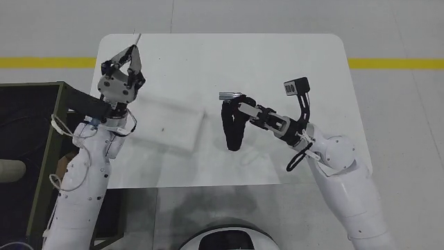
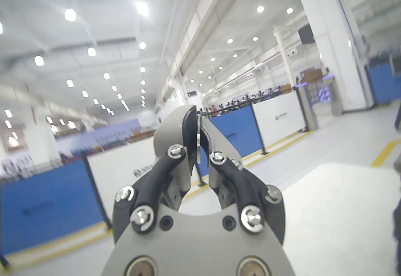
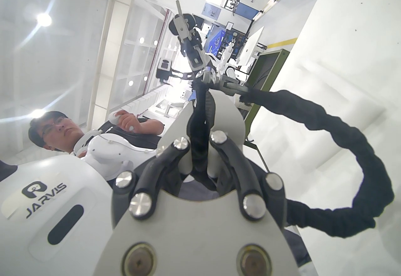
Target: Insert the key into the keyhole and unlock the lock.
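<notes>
Over white table (image 1: 277, 62), grey floor (image 1: 208, 0) around: left tool (image 1: 132, 50) clamps key (image 2: 198, 142); right tool (image 1: 244, 105), lock (image 1: 234, 135).

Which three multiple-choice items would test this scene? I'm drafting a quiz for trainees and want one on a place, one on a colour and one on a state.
1. Where is the key?
A. pinched in the left gripper
B. inside the lock
C. in the right gripper

2. What colour is the lock's cable cover?
A. yellow
B. black
C. blue

3. What is the right gripper's state?
A. open
B. shut on the key
C. shut on the lock

Answers:
1. A: the left wrist view shows the thin metal key edge-on between the closed fingers, held apart from the lock.
2. B: the cover is black in both the top view and the right wrist view.
3. C: in the right wrist view its fingers close on the black cable, which loops out beside them.
</notes>
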